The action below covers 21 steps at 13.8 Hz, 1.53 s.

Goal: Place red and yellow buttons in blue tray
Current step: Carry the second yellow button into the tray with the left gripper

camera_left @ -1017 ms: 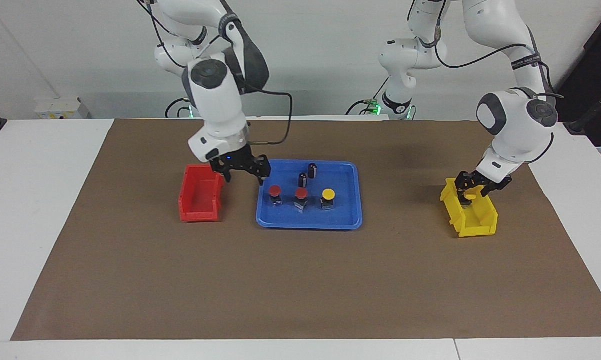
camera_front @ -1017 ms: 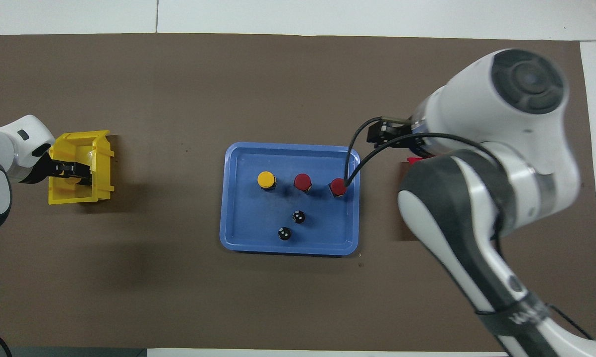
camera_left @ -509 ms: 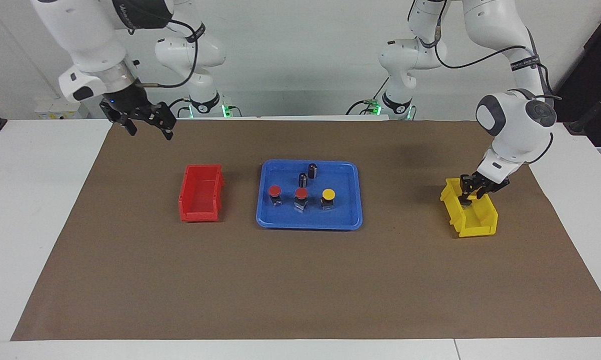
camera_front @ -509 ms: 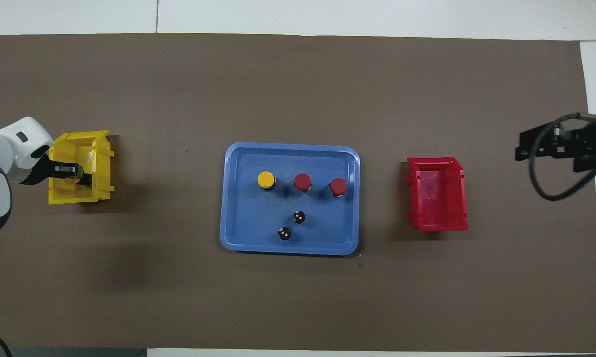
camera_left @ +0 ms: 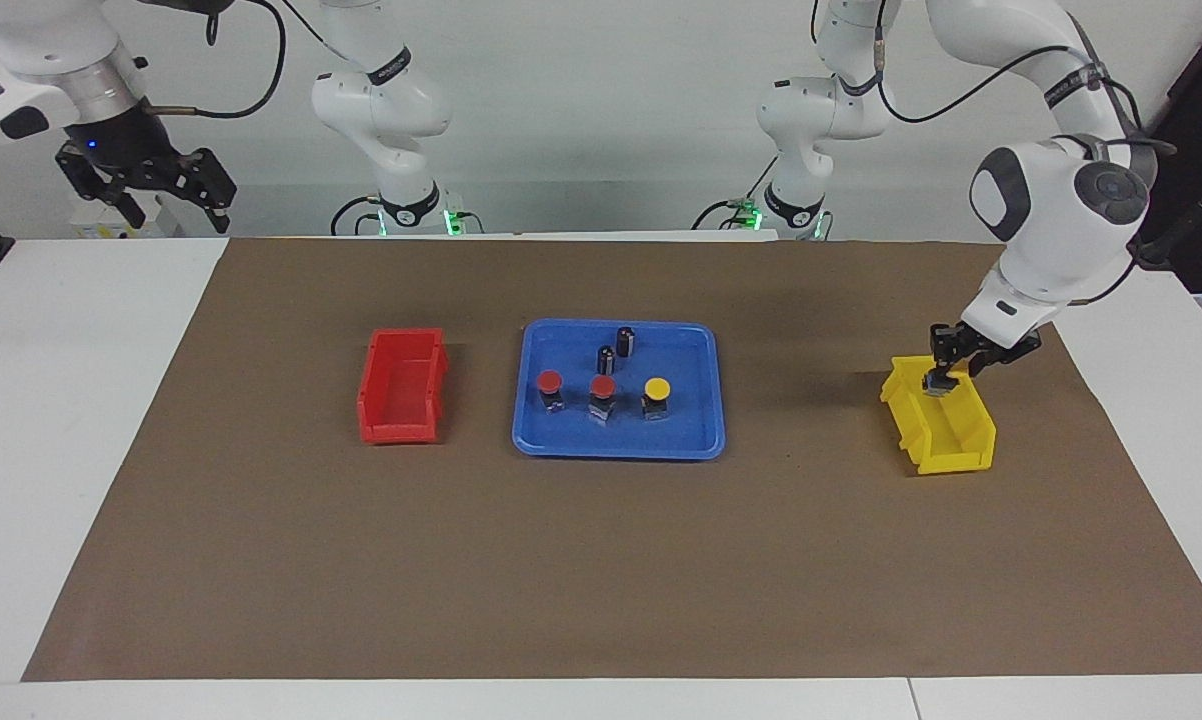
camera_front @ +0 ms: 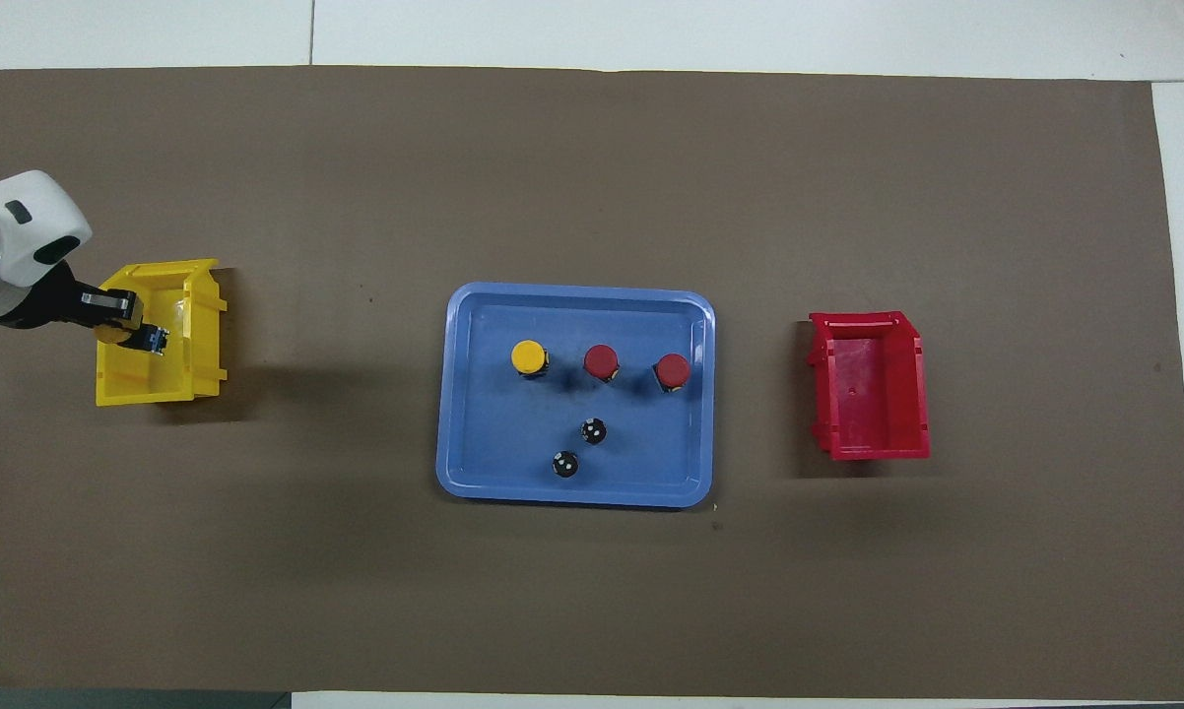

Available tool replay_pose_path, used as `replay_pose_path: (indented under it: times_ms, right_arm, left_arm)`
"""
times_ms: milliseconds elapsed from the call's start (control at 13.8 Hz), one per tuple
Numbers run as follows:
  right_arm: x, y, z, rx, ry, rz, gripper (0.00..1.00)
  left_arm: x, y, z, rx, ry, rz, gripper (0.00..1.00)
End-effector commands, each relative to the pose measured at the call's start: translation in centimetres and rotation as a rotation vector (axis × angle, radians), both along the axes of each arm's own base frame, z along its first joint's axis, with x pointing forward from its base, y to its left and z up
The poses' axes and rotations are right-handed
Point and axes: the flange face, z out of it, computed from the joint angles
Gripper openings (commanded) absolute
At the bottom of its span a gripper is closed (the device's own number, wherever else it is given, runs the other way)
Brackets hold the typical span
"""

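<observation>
The blue tray [camera_left: 618, 446] [camera_front: 572, 295] lies mid-table. In it stand two red buttons [camera_left: 549, 381] [camera_left: 602, 386] [camera_front: 672, 369] [camera_front: 601, 361] and one yellow button [camera_left: 657, 387] [camera_front: 529, 356] in a row. My left gripper [camera_left: 943, 368] [camera_front: 124, 330] is shut on the second yellow button [camera_left: 935, 383] [camera_front: 154, 340] and holds it just above the yellow bin [camera_left: 951, 440] [camera_front: 173, 379]. My right gripper [camera_left: 176, 210] is open and empty, raised high over the table's edge at the right arm's end, out of the overhead view.
Two dark capless cylinders [camera_left: 625, 340] [camera_left: 606, 358] [camera_front: 593, 430] [camera_front: 564, 464] stand in the tray, nearer to the robots than the buttons. An empty red bin [camera_left: 401, 385] [camera_front: 868, 384] sits beside the tray toward the right arm's end. A brown mat covers the table.
My right gripper has swung up and away from the tray's edge to the right arm's end of the table. My left gripper has lifted the yellow button up out of the yellow bin.
</observation>
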Motion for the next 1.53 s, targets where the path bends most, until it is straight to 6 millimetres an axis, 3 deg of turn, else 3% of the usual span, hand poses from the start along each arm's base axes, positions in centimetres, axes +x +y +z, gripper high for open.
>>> replay_pose_path:
  times_ms: [0, 218, 436, 509, 726, 872, 1453]
  right_arm:
    - [0.5, -0.1, -0.9, -0.009, 0.002, 0.022, 1.00]
    - [0.2, 0.1, -1.2, 0.001, 0.019, 0.020, 1.00]
    - [0.2, 0.4, -1.4, 0.011, 0.030, 0.024, 1.00]
    - [0.1, 0.4, -1.6, 0.023, 0.031, 0.022, 1.00]
    - [0.0, 0.3, -2.0, 0.032, 0.039, 0.017, 1.00]
    - [0.0, 0.8, -2.2, 0.066, 0.032, 0.002, 1.00]
    - [0.0, 1.8, -2.3, 0.070, 0.041, -0.001, 1.00]
  left_arm:
    - [-2.0, -10.0, -0.1, 0.013, -0.028, 0.117, 0.02]
    - [-5.2, -19.2, -1.2, -0.080, -0.051, 0.186, 0.02]
    - [-7.2, -24.8, -3.9, -0.132, -0.094, 0.222, 0.02]
    - [-7.4, -25.8, -5.4, -0.139, -0.103, 0.233, 0.02]
    - [-7.6, -25.9, -8.1, -0.134, -0.099, 0.227, 0.02]
    - [-8.1, -27.2, -10.0, -0.143, -0.112, 0.215, 0.02]
    - [-8.5, -27.3, -11.2, -0.132, -0.097, 0.214, 0.03]
